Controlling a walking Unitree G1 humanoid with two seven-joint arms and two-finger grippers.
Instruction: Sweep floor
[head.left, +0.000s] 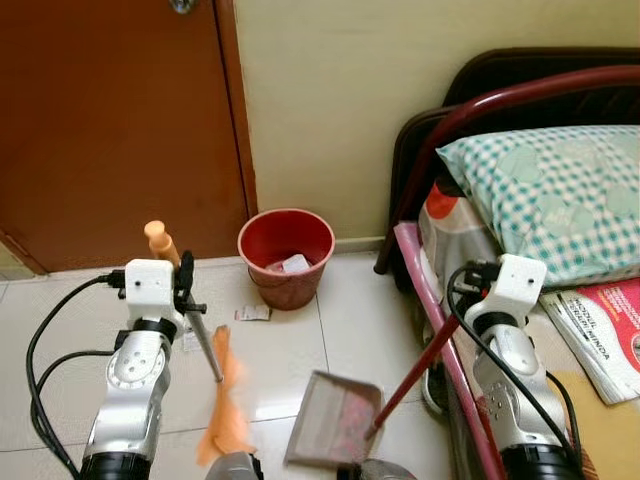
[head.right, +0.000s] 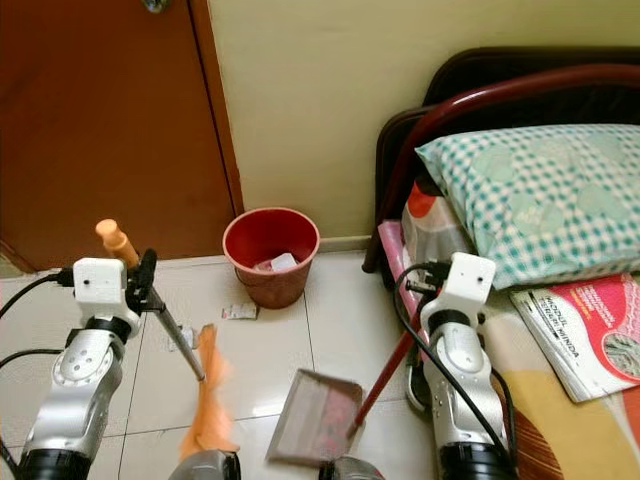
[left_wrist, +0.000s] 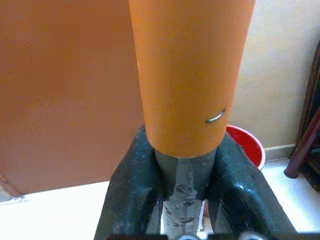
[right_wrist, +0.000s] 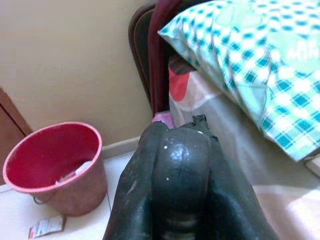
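My left gripper is shut on the broom, clamping the grey shaft just below its orange grip. The shaft slants down to orange bristles on the white tiles. My right gripper is shut at the top of the dustpan's red handle. The grey dustpan rests on the floor just right of the bristles. A paper scrap lies on the tiles before a red bin that holds crumpled paper.
A brown door fills the back left and a cream wall stands behind the bin. On the right is a bed with a dark red frame, a checked pillow and a magazine.
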